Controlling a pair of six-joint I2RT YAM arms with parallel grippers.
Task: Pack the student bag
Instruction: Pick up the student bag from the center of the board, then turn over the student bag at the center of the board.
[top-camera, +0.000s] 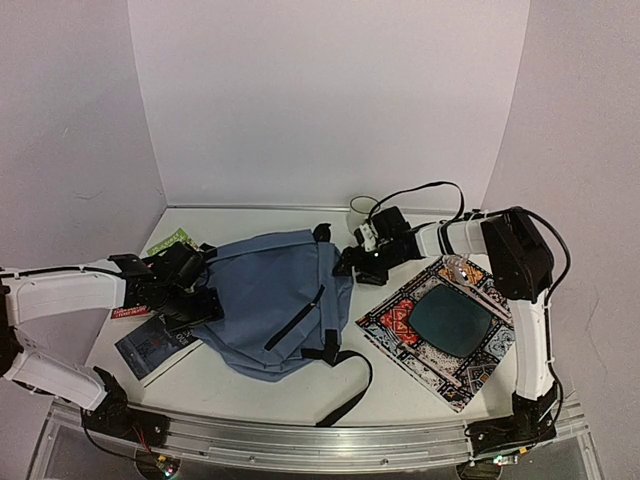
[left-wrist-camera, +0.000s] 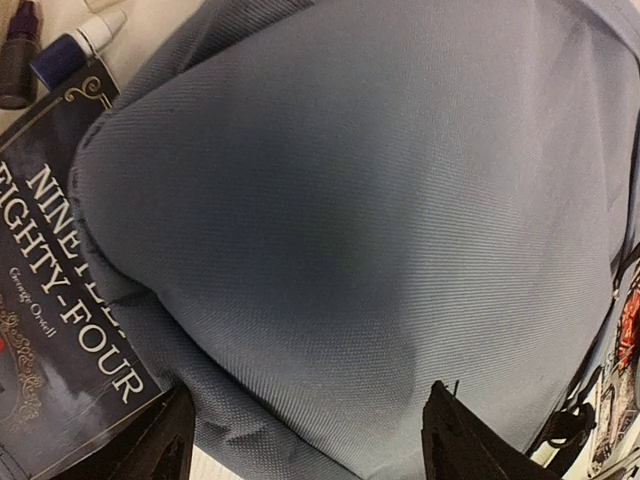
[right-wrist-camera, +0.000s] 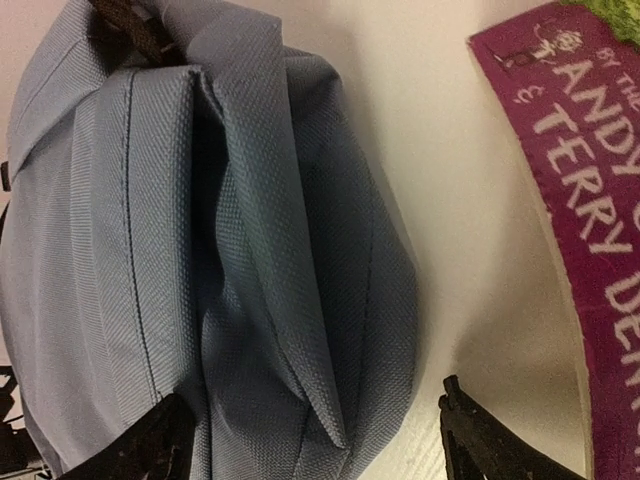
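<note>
As the student bag (top-camera: 275, 300) lies on the desk (top-camera: 250, 395), left gripper (left-wrist-camera: 312, 450) stands released; right gripper (right-wrist-camera: 315, 445) likewise. Neither grasps it.

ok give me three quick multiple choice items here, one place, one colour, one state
1. Where does the Nineteen Eighty-Four book lie, relative to the student bag? A inside it; B beside it, on the left arm's side; C on top of it.
2. What colour is the bag? A red; B slate blue; C yellow.
3. How does the left gripper stand? A shut on the book; B shut, holding nothing; C open.
Answers: B, it lies against the bag's edge; B, blue fabric fills both wrist views; C, its jaws stand wide apart.
</note>
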